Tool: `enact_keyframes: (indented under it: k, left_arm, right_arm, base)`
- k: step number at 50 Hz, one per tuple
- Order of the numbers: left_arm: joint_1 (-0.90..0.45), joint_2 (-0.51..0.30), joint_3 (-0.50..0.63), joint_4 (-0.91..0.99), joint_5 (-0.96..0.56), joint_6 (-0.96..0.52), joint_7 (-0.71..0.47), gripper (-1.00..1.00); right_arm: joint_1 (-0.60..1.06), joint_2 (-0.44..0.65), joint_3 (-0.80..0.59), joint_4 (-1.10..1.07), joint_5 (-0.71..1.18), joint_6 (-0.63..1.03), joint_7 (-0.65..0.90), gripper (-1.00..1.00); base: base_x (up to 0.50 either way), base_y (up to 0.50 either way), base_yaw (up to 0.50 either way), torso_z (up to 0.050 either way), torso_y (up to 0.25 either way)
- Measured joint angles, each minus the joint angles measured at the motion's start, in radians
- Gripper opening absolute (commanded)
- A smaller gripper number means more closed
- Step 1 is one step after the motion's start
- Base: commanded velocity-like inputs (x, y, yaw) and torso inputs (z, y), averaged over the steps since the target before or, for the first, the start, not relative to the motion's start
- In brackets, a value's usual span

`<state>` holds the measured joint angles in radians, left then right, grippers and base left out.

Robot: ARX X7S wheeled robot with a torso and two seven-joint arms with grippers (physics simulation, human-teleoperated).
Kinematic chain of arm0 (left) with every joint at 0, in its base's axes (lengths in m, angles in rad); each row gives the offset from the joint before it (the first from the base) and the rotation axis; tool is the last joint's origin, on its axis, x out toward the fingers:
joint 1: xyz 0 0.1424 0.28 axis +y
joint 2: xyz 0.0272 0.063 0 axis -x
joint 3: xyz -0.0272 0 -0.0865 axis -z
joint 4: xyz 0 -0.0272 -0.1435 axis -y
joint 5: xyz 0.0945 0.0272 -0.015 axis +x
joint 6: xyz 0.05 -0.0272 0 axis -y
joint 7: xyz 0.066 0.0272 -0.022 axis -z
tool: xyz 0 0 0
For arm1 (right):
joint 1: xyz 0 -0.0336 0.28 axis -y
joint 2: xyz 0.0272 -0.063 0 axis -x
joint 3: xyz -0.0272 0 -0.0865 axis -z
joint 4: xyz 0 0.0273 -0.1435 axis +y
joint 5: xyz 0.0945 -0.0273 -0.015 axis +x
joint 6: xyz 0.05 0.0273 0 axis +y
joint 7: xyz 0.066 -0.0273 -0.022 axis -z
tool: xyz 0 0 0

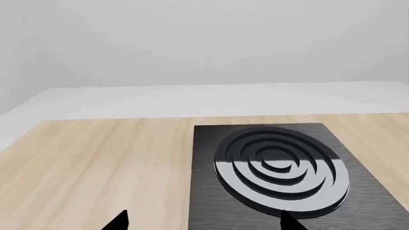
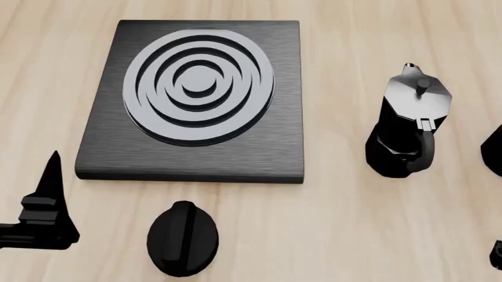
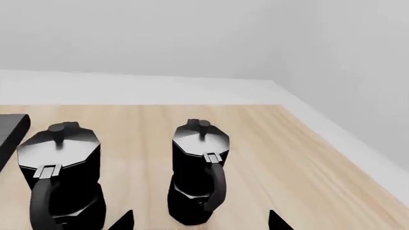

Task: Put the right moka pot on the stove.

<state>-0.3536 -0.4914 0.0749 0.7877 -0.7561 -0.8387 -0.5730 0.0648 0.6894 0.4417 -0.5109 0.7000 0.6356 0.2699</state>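
The right moka pot (image 3: 198, 177) is black and faceted with a shiny grey lid. It stands upright on the wooden table, handle towards my right gripper (image 3: 199, 222). That gripper is open, with the pot's base ahead between its fingertips and not touched. In the head view only a black sliver of this pot (image 2: 494, 154) shows at the right edge. Its twin (image 3: 61, 177) stands beside it and shows whole in the head view (image 2: 404, 129). The stove (image 2: 196, 150) lies flat at the middle left. My left gripper (image 1: 204, 222) is open and empty, over the stove's (image 1: 211, 191) near left corner.
A black oval knob (image 2: 183, 238) lies on the table in front of the stove. The left gripper (image 2: 46, 205) shows at the bottom left of the head view, and a bit of the right gripper (image 2: 495, 256) at the bottom right. The table's far edge (image 3: 191, 105) meets a white wall.
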Motion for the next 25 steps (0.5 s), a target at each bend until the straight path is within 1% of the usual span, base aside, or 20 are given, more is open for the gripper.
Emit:
enact_keyframes:
  k: [14, 25]
  left_arm:
    - [0.0, -0.003, 0.005, -0.003, -0.006, 0.002, 0.001, 1.0]
    - [-0.002, -0.006, 0.009, -0.004, -0.011, 0.004, 0.002, 1.0]
  right_arm:
    - [0.057, 0.018, -0.034, 0.124, -0.022, -0.025, -0.045, 1.0]
    - [0.139, 0.046, -0.075, 0.208, -0.016, 0.003, -0.065, 1.0]
  base:
    - [0.0, 0.0, 0.0, 0.0, 0.0]
    - [0.0, 0.0, 0.0, 0.0, 0.0]
